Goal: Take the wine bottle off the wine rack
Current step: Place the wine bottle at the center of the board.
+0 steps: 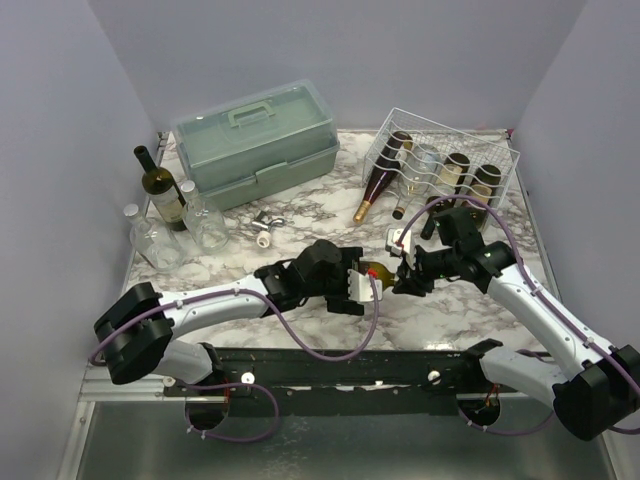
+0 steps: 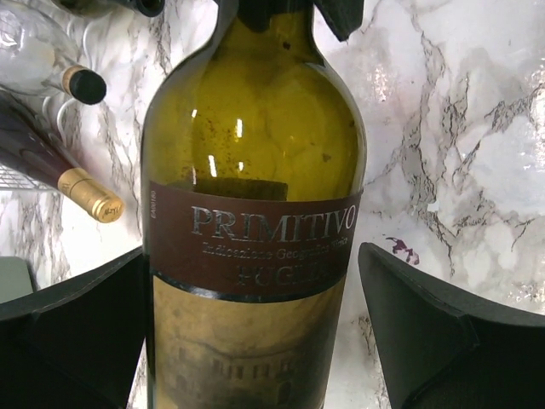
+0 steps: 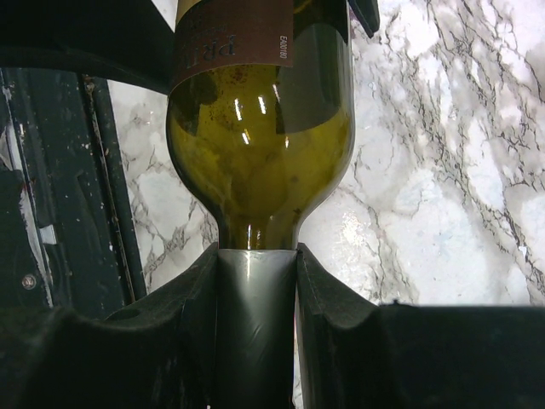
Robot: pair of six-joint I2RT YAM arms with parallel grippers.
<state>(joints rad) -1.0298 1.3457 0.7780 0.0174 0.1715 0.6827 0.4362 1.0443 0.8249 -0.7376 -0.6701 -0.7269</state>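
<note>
The right gripper (image 3: pixel 255 281) is closed on the neck of the wine bottle (image 1: pixel 379 272), at 7 o'clock from the wine rack (image 1: pixel 445 165). The left gripper (image 2: pixel 255 324) stands open around its body.

The wine bottle (image 1: pixel 378 272) is olive-green glass with a brown label reading PRIMITIVO and a grey foil neck, lying level above the marble, well clear of the wine rack (image 1: pixel 440 165). That white wire basket sits at the back right, with several bottles lying abreast in it.
</note>
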